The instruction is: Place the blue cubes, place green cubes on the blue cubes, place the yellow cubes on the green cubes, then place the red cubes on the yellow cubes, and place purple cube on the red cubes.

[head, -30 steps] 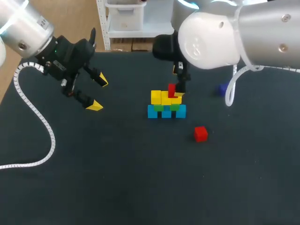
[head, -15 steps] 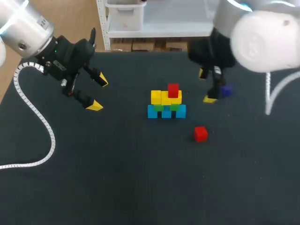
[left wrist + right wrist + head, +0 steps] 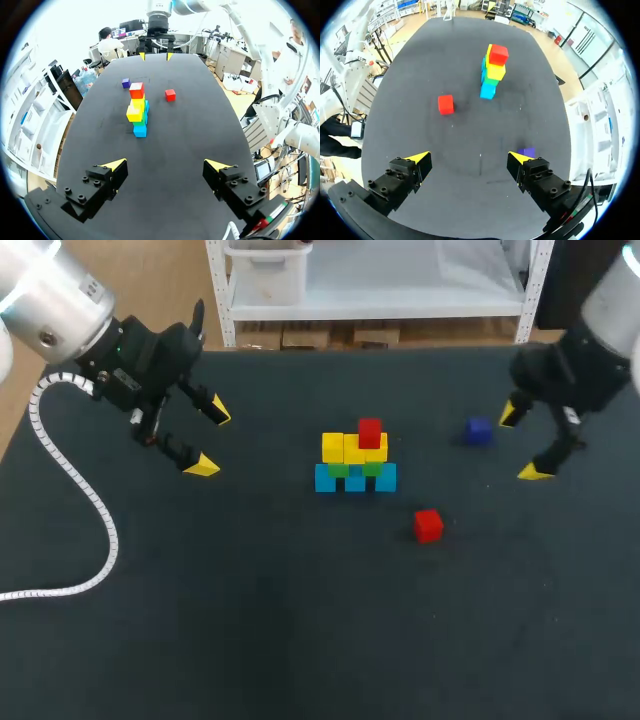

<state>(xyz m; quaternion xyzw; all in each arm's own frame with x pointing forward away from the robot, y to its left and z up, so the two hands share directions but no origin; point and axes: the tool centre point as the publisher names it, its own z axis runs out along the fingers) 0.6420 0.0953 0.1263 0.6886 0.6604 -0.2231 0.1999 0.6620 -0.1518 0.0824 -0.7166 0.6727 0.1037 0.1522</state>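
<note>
Right gripper (image 3: 523, 444) has backed off the stack (image 3: 355, 462) over the last second. It was at the stack's top, and now it's out past the purple cube (image 3: 478, 430), on the side away from the stack. Fingers are spread wide, nothing in them. Left gripper (image 3: 211, 440) hasn't shifted: well off the stack's other side, fingers wide, empty.

Table (image 3: 300, 640) is dark. My right arm is cut off at the head view's edge, so only the wrist end shows.

Stack, bottom up:
- blue cubes (image 3: 355, 479): three in a row
- green cubes (image 3: 355, 469): only slivers show, can't count them
- yellow cubes (image 3: 345, 448)
- one red cube on top (image 3: 370, 432), sitting toward the purple-cube end

Loose red cube (image 3: 428, 525) lies on the table near the stack, not touching it. In the right wrist view the purple cube (image 3: 526, 152) is half hidden behind one of my fingertips (image 3: 518, 158).
</note>
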